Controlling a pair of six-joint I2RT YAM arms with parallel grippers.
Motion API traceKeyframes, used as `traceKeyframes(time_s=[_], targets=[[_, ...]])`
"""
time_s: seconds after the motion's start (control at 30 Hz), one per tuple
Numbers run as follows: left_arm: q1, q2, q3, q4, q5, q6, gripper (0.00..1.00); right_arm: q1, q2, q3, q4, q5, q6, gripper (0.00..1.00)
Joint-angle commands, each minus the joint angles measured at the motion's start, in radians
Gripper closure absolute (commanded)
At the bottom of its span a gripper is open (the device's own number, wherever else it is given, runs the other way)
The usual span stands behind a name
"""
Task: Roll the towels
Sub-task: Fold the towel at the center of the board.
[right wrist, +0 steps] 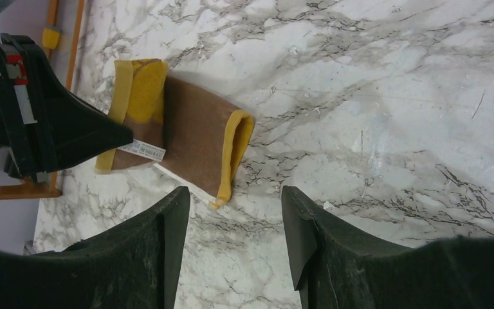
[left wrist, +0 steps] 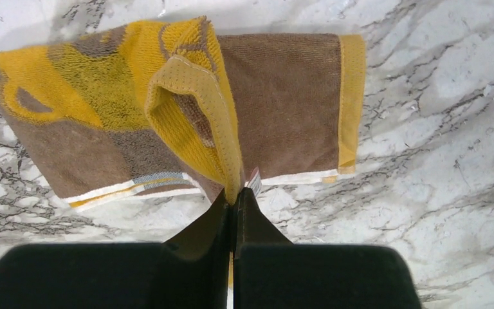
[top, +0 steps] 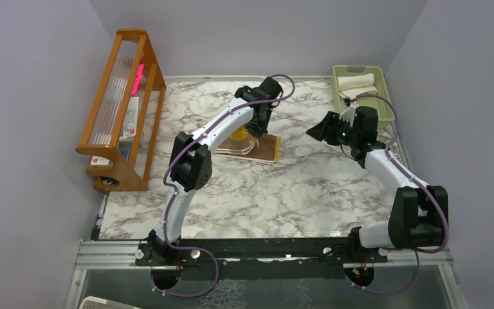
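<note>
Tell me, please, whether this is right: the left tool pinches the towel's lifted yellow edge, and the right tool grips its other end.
Not quite: the right tool is open and empty, clear of the towel, as the right wrist view shows. The left tool does pinch the lifted yellow edge.

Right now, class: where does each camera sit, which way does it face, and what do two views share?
Top external: above, behind the bases, looking down on the marble table; left arm and right arm show.
Left wrist: on the left arm, looking down past the left gripper, shut on the brown-and-yellow towel.
Right wrist: on the right arm, looking down through the open right gripper.
Shared: both wrist views show that towel.
</note>
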Motion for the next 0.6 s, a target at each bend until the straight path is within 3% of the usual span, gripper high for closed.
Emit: traceKeyframes(time_s=[0.0,0.3,0.57], targets=[[-0.027,-0.003,0.056,-0.069,-0.014,0.024,1.00,0.002,-0.010,-0.006,0.005,-0.035,-0.006,0.45],[-0.043,0.007,0.163,-0.122,0.005,0.012,1.00,0.002,-0.015,-0.008,-0.004,-0.026,-0.014,0.45],[-0.060,0.056,0.131,-0.115,0.043,0.013,1.00,0.002,-0.010,-0.008,-0.006,-0.026,-0.018,0.45]])
